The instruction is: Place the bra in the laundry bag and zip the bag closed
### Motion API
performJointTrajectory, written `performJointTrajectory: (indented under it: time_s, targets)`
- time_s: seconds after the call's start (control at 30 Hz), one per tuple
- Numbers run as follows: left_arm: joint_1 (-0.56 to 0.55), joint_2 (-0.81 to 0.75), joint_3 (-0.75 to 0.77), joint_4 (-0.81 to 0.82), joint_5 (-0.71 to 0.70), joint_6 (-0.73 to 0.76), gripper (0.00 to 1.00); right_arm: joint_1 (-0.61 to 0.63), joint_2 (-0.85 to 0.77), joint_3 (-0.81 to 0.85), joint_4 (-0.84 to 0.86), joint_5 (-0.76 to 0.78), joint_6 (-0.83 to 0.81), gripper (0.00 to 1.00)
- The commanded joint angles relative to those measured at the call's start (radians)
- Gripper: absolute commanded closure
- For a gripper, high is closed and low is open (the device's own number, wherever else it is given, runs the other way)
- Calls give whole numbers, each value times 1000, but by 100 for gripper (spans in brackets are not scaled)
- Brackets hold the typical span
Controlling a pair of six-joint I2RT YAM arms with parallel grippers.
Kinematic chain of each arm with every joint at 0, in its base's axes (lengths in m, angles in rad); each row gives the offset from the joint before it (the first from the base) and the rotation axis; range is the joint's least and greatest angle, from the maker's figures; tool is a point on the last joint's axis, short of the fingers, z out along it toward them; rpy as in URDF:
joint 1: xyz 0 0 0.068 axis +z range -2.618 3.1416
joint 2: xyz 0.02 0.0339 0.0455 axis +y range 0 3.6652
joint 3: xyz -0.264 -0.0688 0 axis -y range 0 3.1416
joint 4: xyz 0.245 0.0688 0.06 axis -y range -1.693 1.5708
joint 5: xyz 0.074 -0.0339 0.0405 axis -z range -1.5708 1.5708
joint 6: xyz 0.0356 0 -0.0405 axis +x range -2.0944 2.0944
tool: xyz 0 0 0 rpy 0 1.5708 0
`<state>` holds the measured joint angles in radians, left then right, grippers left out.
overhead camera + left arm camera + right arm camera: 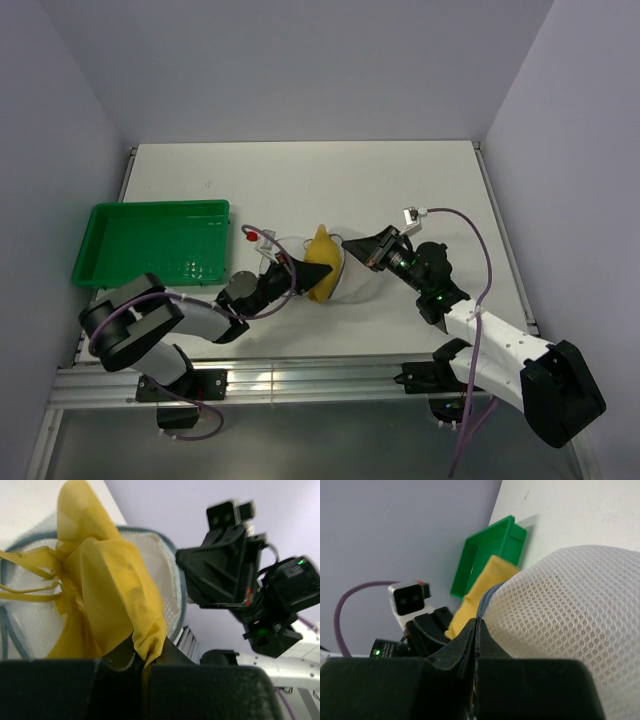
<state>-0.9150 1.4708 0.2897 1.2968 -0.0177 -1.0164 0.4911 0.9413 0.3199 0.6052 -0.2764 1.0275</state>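
Observation:
The mustard-yellow bra (pixel 321 262) hangs bunched between the two grippers at the table's middle. My left gripper (pixel 303 267) is shut on a fold of the bra (pixel 150 647), whose straps trail left. The white mesh laundry bag (pixel 150 562) with blue zipper trim lies open behind the bra. My right gripper (pixel 352 246) is shut on the laundry bag's zipper edge (pixel 482 607), holding its mesh half (pixel 565 625) up. The bra (pixel 480 587) shows beyond that edge.
A green plastic tray (pixel 150 245) sits at the left of the white table (pixel 400 180); it also shows in the right wrist view (pixel 485 555). The right arm (pixel 250 580) is close in front of the left wrist camera. A metal rail (pixel 300 385) runs along the near edge.

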Motion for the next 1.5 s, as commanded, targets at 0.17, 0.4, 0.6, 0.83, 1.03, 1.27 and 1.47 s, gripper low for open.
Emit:
performJointTrajectory:
  time_s: [0.17, 0.4, 0.6, 0.83, 1.03, 1.27, 1.47]
  targets:
    - [-12, 227, 156, 294, 231, -60, 100, 4, 39, 77, 56, -168, -76, 100]
    - [-21, 232, 252, 187, 311, 1, 100, 6, 76, 108, 33, -303, -115, 100]
    - [-41, 159, 253, 110, 289, 88, 100, 4, 51, 93, -39, -239, -161, 100]
    - [-50, 141, 310, -173, 193, 189, 73, 1, 30, 58, -15, -199, -124, 100]
    - [-85, 46, 281, -353, 32, 302, 31, -25, 60, 53, 14, -176, -98, 100]
    - [-101, -96, 322, -634, -44, 378, 14, -40, 83, 51, 51, -188, -78, 100]
    - [-102, -203, 338, -809, -60, 417, 10, -54, 83, 35, 53, -198, -84, 100]
